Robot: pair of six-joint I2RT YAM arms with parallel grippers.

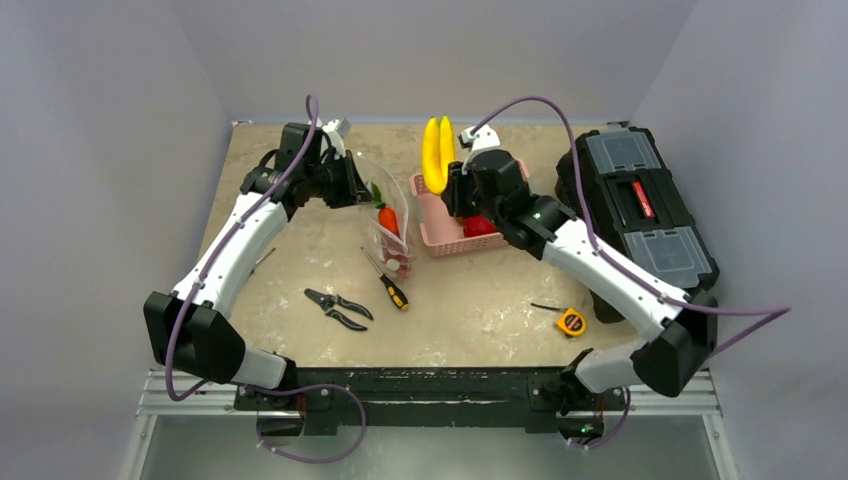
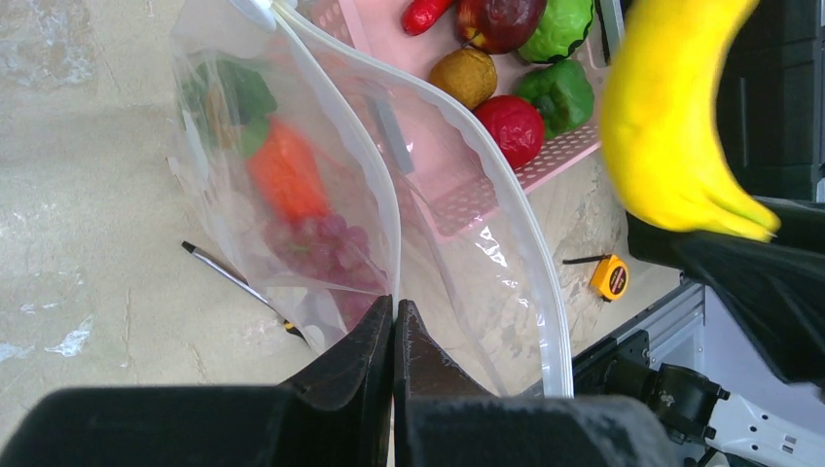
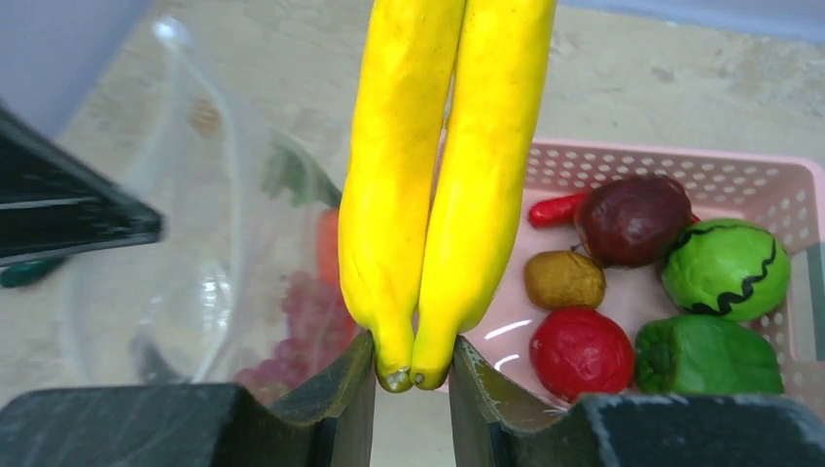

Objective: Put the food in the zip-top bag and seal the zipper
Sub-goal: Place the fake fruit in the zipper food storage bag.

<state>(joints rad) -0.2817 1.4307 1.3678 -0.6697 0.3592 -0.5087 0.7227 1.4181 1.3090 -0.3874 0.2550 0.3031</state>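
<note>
The clear zip-top bag stands open between the arms, with an orange carrot and purple grapes inside. My left gripper is shut on the bag's mouth edge, holding it up; the whitish zipper strip curves open. My right gripper is shut on the stem end of a yellow toy banana pair, held upright above the pink basket's left edge, beside the bag mouth; the bananas also show in the top view. In the pink basket lie a red tomato, a green pepper, a striped green watermelon, a dark purple piece, a brown piece and a small red one.
Pruning shears and a screwdriver lie in front of the bag. A yellow tape measure lies at the front right. A black toolbox stands at the right edge, close to my right arm.
</note>
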